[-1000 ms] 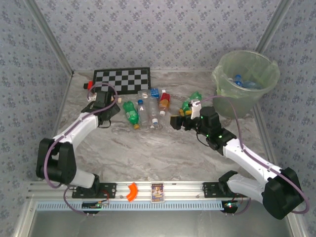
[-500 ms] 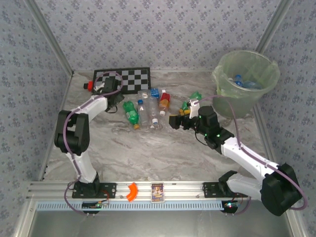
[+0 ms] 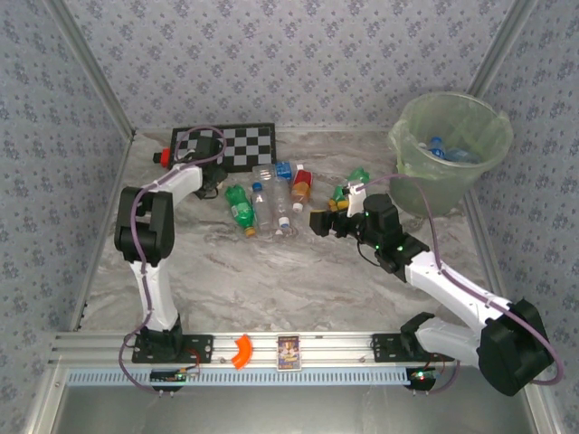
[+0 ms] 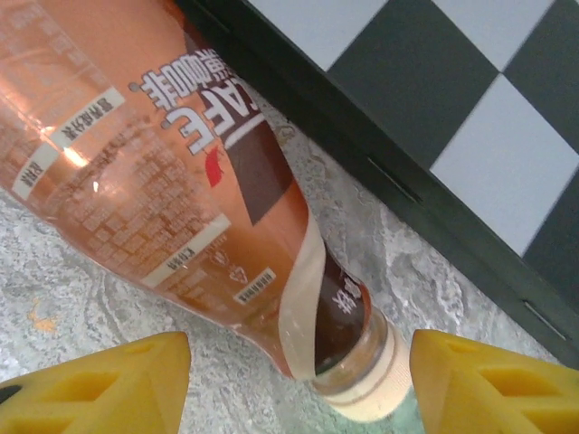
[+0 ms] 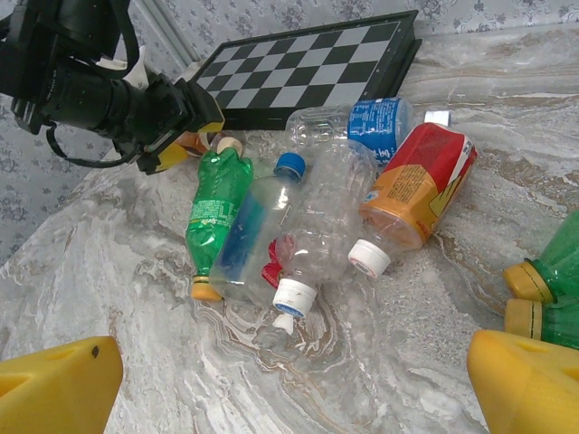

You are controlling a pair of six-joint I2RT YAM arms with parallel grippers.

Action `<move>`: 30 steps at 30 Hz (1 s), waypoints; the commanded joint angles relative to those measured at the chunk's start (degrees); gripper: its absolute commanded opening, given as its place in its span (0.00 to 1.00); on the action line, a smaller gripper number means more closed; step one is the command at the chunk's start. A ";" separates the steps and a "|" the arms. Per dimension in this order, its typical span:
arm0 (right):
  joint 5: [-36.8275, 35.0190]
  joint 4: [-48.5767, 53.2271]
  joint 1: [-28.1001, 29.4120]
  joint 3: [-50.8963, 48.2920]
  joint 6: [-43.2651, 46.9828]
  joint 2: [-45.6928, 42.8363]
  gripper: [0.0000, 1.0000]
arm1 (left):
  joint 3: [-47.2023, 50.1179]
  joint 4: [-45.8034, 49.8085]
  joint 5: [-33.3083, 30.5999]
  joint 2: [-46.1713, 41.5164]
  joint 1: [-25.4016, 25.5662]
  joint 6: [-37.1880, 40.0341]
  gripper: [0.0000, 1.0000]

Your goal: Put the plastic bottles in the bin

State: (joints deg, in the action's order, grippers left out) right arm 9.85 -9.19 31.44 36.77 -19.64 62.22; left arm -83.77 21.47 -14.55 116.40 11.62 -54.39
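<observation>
A: Item: brown bottle [image 4: 154,154] lying at 10 o'clock by checkerboard [image 4: 470,117]; bin [image 3: 412,161] sitting at 2. L gripper [image 4: 298,384]?
B: Straddling neck, jaws apart, empty. R gripper [image 5: 294,393] gaping wide. Risk: tapered neck slipping out, it rolling.

Left arm [image 3: 145,235]: reaching far forward, elbow bending sharply.
Left claw [image 4: 298,398]: hanging low, fingers standing apart.
Right arm [image 3: 443,285]: stretching forward and leftward.
Right claw [image 5: 298,389]: gaping wide, facing left.
</observation>
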 commanded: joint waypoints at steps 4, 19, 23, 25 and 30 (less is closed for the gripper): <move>-0.62 0.05 0.37 -0.27 0.48 -1.66 1.00 | -2.33 3.47 -0.43 2.74 -0.63 -3.00 0.65; -0.22 -0.21 0.38 -0.13 -0.05 -0.87 1.00 | -0.32 4.66 0.84 1.87 -2.12 -4.13 0.65; -0.27 -0.09 0.37 -0.04 -0.14 -0.74 1.00 | 4.28 1.60 1.57 -0.44 -1.95 -6.39 0.63; -0.22 -0.13 0.37 -0.10 -0.29 -0.48 1.00 | 4.61 1.63 2.44 -0.52 -1.82 -6.26 0.63; 0.34 -0.22 0.37 0.05 -0.49 -0.36 0.99 | 4.31 2.29 3.02 -0.69 -0.82 -6.52 0.64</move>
State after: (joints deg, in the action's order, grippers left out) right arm 9.89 -9.21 31.44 36.77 -19.68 61.63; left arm -80.29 21.06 -13.15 117.21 9.82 -59.66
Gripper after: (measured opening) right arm 0.995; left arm 0.638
